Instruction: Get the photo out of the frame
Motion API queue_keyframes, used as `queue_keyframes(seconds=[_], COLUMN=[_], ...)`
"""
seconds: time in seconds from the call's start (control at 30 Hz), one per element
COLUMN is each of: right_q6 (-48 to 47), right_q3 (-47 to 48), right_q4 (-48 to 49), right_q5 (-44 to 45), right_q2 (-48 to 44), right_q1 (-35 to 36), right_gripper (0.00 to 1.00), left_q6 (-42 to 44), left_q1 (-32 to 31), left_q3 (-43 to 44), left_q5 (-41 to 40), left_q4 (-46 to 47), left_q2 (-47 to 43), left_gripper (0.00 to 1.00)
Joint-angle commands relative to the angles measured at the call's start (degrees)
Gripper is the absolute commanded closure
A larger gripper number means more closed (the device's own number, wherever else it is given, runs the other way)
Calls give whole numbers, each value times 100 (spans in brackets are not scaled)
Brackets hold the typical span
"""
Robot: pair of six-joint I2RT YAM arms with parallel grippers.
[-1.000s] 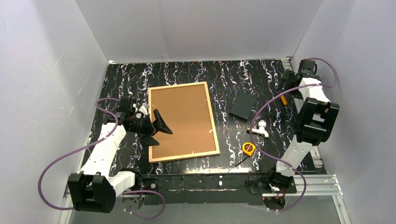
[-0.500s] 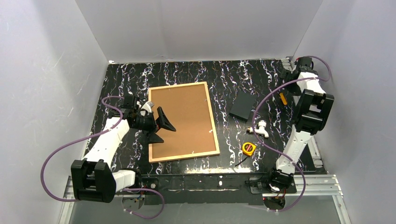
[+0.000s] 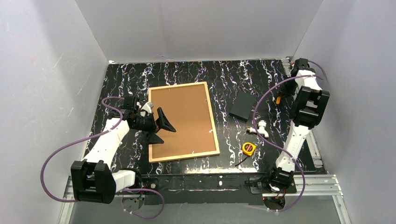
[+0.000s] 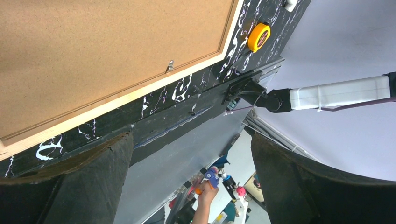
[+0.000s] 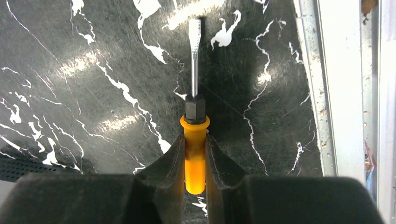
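Observation:
The frame [image 3: 185,157] of light wood strips lies face down at mid-table. Inside it only the photo's brown backing board [image 3: 184,119] shows; the printed side is hidden. My left gripper [image 3: 161,129] hovers open at the frame's left edge, tilted, with nothing between its fingers. In the left wrist view the backing board [image 4: 93,56], the frame [image 4: 116,103] and a small metal tab [image 4: 170,65] lie beyond the left gripper [image 4: 191,140]. At the far right of the table my right gripper [image 3: 281,95] is shut on an orange-handled screwdriver [image 5: 194,158], its blade pointing away from the right gripper [image 5: 195,140].
A small black rectangle [image 3: 243,106] lies right of the frame. A white fitting [image 3: 260,128] and a yellow tape measure [image 3: 248,149] sit nearer the front right. A metal rail [image 5: 336,93] runs along the table's right edge. Grey walls enclose three sides.
The right arm shifted slightly left at the far right corner and its jaws closed on the screwdriver handle. The left gripper shifted slightly over the frame's left edge, then held still.

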Motion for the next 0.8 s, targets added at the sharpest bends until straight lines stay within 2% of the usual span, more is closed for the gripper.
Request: queue_keyframes(seconds=[0.0,0.03,0.13,0.23,0.37,0.57,0.67,0.77], right_q6=[86,89,120,303,695,1189,1395,1675], right_q3=[57,31,173,104,-480,-2881,-4030,-5041], right_q4=[-311,-289,-453,-464,-246,655,1148,1642], right_q5=[-158,-171,-159,-217,-433,-948,-1311,-1608], right_q2=[4,-18,-130,-587,-1605,-3959,-4890,-5698], right_q1=[-24,-17,-3,54,246,1065,1836,2697], right_gripper=[80,82,97,99,99,99,99,99], left_q6=[77,81,99,124,162,-83,-674,-1315], left_q1=[-17,-13,-13,-17,-13,-167,-419,-855], left_q3=[-151,-164,-166,-184,-229,-433,-679,-928], left_q5=[142,125,97,70,73,251,448,293], left_q4=[-411,-413,-411,-414,-412,-382,-79,332], left_q2=[-149,-151,-145,-128,-121,-386,-646,-991], left_gripper=[2,2,2,2,2,2,2,2])
